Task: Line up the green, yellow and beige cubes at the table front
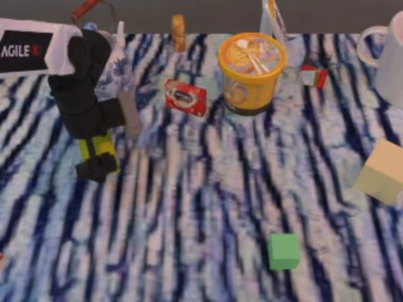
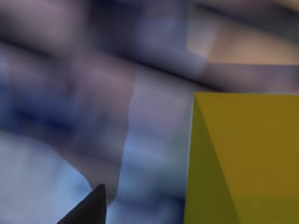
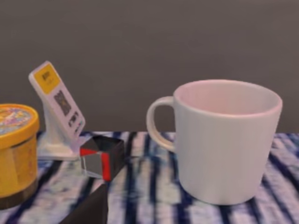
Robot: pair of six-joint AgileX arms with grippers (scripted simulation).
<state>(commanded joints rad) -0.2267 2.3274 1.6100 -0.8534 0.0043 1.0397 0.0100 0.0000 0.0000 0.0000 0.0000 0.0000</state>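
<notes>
Left end effector (image 1: 97, 165) sits over the bench's (image 1: 189, 239) left side w/ the yellow cube (image 1: 94, 148) between its fingers, not yet closed on it; only a strip of yellow shows under the black wrist in top view, and left wrist view has the cube filling one side right by a dark fingertip (image 2: 88, 210). Green cube (image 1: 284, 251) rests alone on the bench, front, right of centre. Beige cube (image 1: 382, 171) is near the right edge, farther back than the green one, well apart from it. Right arm isn't in top view; its wrist cam shows one dark finger (image 3: 91, 207), can't tell if that end effector is open or closed. Back row: red-and-white box (image 1: 185, 96), yellow tub (image 1: 251, 71), white mug (image 1: 389, 53), small red/silver cube (image 1: 313, 76).
</notes>
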